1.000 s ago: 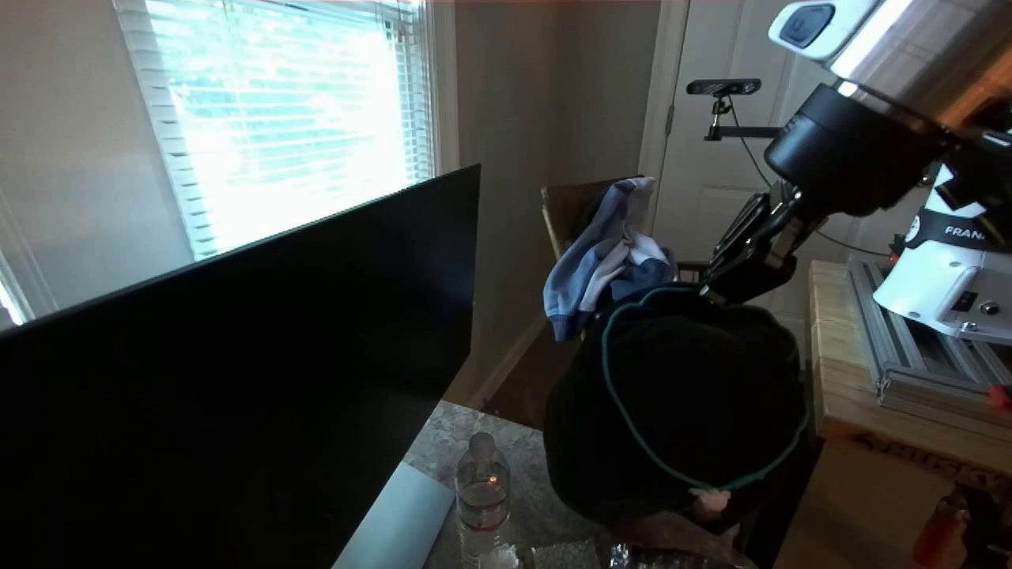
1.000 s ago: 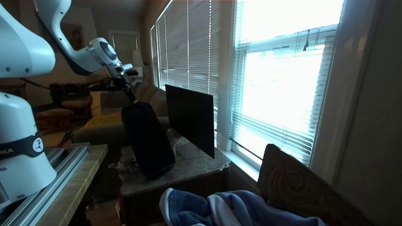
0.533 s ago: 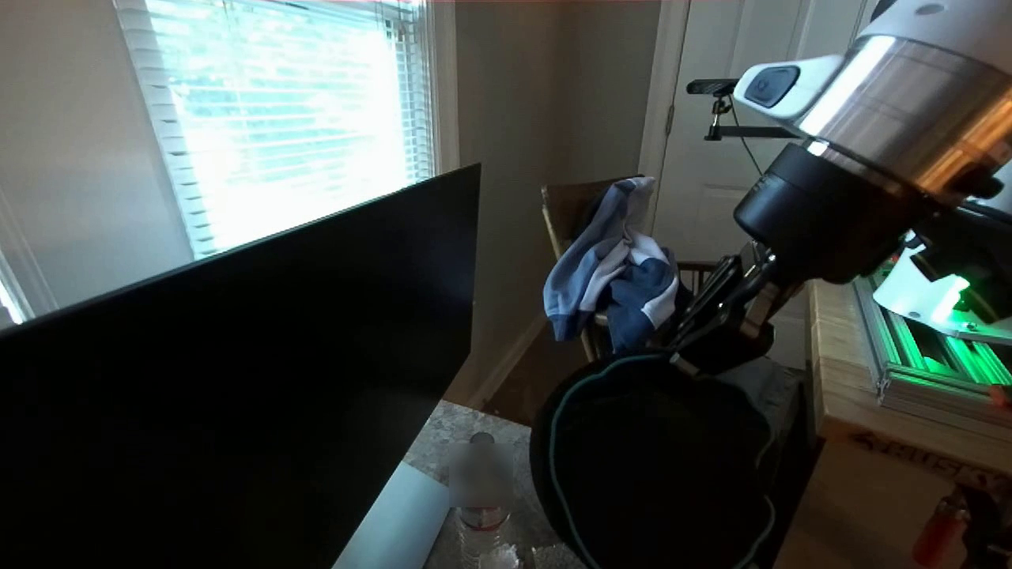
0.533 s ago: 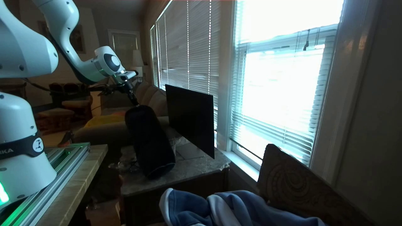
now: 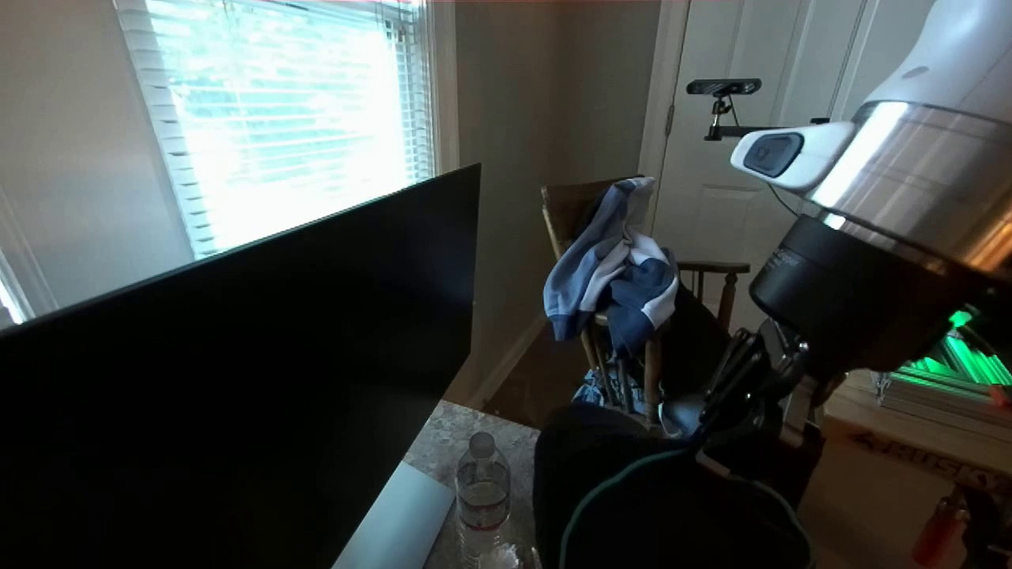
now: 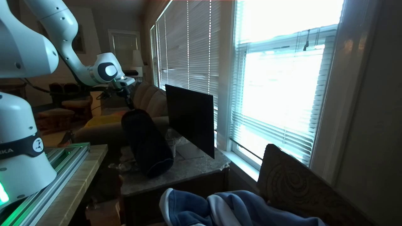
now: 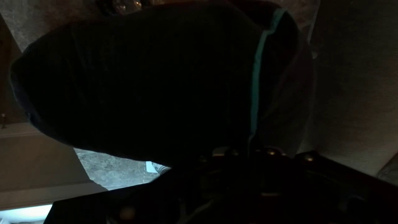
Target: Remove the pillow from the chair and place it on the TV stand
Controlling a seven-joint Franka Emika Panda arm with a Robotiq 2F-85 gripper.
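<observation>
Over the stand, off the chair, the pillow seemingly needed only lowering and release.
In an exterior view it tilted at the left, top edge pinched by the gripper. Contact beneath was unclear; in an exterior view the pillow was cut off below.

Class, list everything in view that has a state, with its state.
Pillow: tilted, held near its upper end; contact with TV stand unclear
Gripper: closed on the pillow
Television: upright, screen dark
Bottle: upright, capped, fill level unclear
Blind: lowered, daylight coming through
Garment: crumpled, draped over chair
Base light: lit green
</observation>
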